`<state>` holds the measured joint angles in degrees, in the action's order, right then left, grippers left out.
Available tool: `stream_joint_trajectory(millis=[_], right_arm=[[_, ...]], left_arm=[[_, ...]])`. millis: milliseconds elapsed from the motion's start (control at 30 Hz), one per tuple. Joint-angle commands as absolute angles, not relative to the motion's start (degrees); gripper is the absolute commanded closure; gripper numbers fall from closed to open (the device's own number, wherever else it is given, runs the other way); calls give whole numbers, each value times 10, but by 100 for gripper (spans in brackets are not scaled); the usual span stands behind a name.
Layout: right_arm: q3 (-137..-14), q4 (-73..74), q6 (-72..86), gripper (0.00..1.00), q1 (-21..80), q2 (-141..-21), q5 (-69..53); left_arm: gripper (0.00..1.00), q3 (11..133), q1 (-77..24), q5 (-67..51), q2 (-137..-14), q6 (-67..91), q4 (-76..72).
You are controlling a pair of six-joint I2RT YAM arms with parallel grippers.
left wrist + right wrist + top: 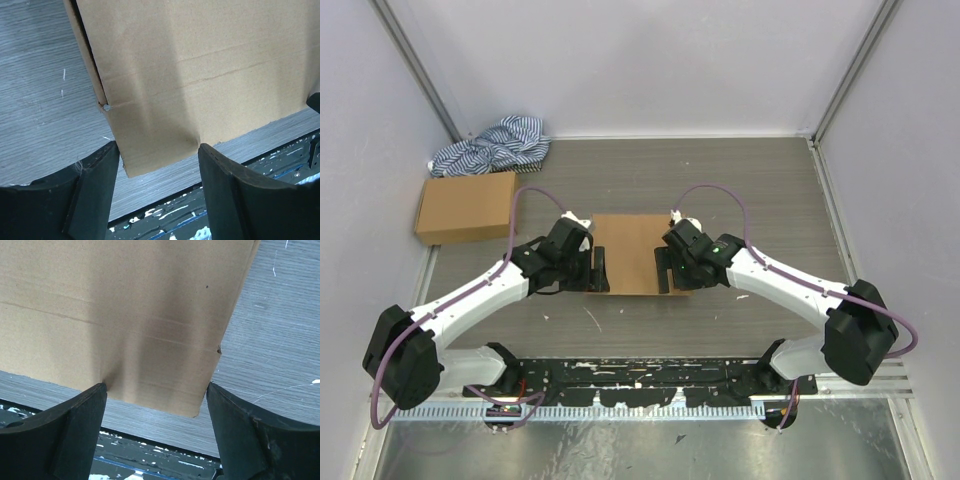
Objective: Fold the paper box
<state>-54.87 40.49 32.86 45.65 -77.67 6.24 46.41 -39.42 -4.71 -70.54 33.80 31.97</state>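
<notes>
While splayed, tools (pixel 159 146) (pixel 156 385) astride paper box (pixel 630 250)

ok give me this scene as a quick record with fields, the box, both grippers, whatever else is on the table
box: plain brown rectangular cardboard paper box, standing mid-table
left gripper: open, box's near left corner between its fingers
right gripper: open, box's near right corner between its fingers
contact: cannot tell whether the fingers touch the cardboard
other items: smaller brown cardboard box at far left; blue-and-white striped cloth behind it
surface: grey wood-grain table
</notes>
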Motion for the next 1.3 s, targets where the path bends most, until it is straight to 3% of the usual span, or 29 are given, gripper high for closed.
stream_joint_trajectory(millis=[0, 1267], right_arm=[[-578, 377, 330, 15, 461, -780, 26], [-573, 372, 349, 15, 451, -759, 19]], left_arm=[[30, 485, -397, -81, -702, 351, 302], [32, 483, -397, -99, -684, 370, 307]])
